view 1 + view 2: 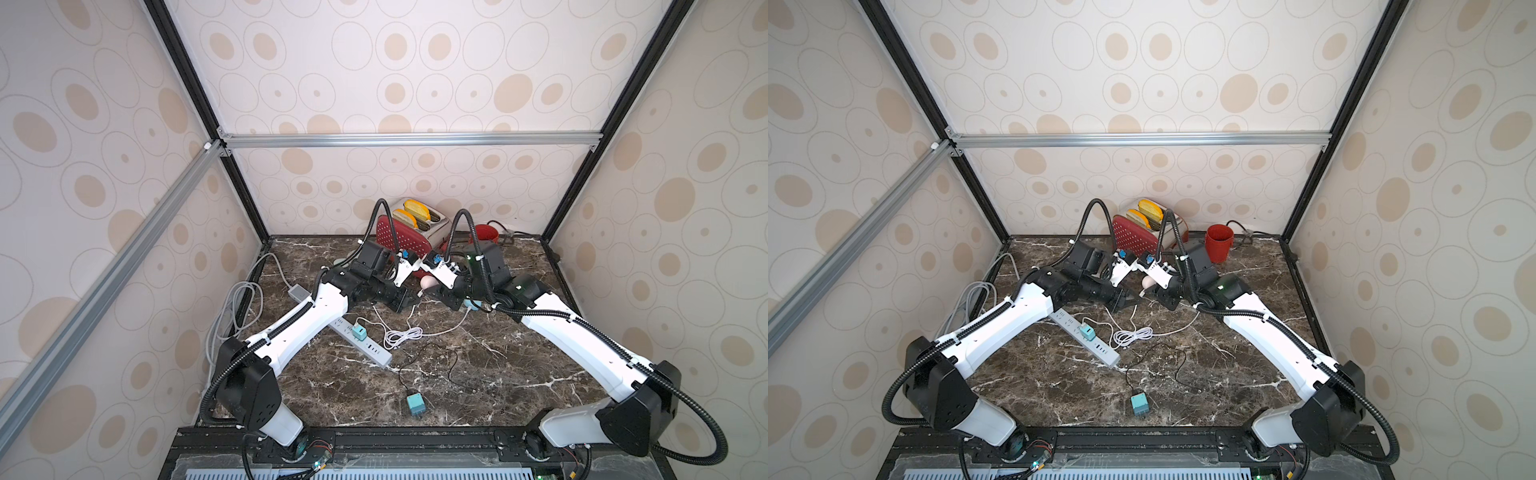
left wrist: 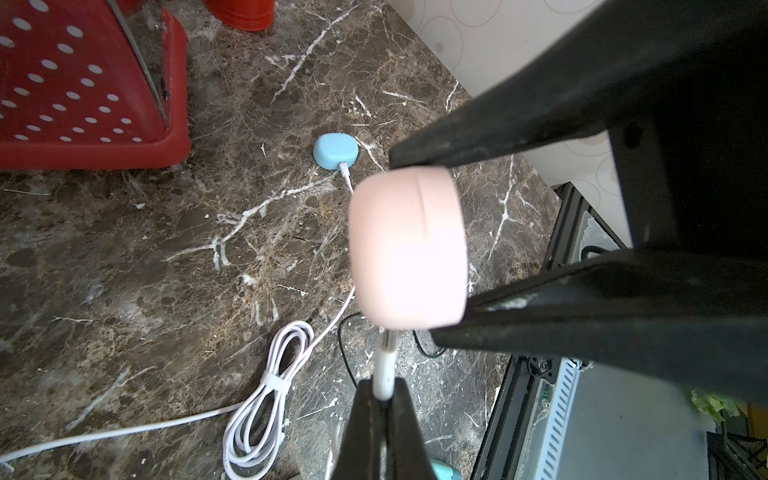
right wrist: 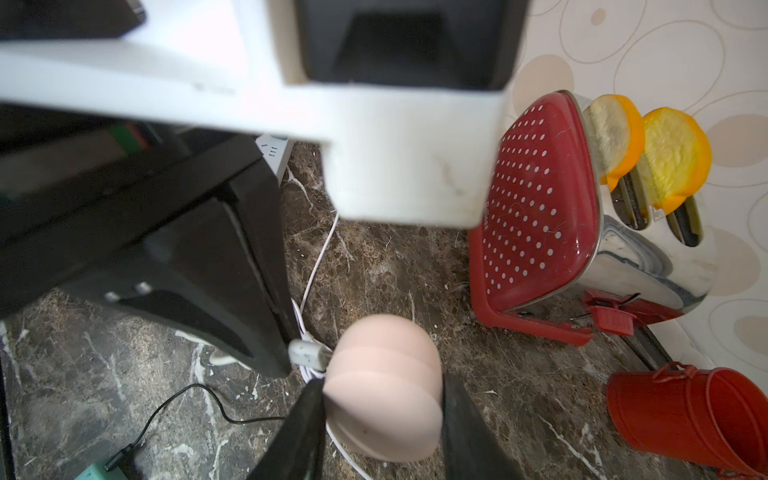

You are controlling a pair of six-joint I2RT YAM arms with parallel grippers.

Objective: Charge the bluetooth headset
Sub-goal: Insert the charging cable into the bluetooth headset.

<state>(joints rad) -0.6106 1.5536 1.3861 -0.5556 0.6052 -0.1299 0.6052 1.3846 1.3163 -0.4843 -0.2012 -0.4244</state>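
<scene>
Marble-look surface (image 1: 498,395), spotty wallpaper all round. Pink earbud case (image 2: 407,249) is up off it, middle-far, just in front of the red toaster (image 1: 395,232), clamped between the right claw's (image 3: 380,399) fingers. Left claw (image 2: 384,392) is pinched together on the plug (image 2: 383,365) of the white cable (image 2: 266,395), tip right at the case's edge; can't tell if it's seated. Case looks light, hard and slick, so I'd grip it mid-body. Hold the plug by its stiff shell, not the floppy cable.

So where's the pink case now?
In the right wrist view the pink case is clamped in the right gripper, near the red toaster, the left gripper's white plug at its edge.
</scene>
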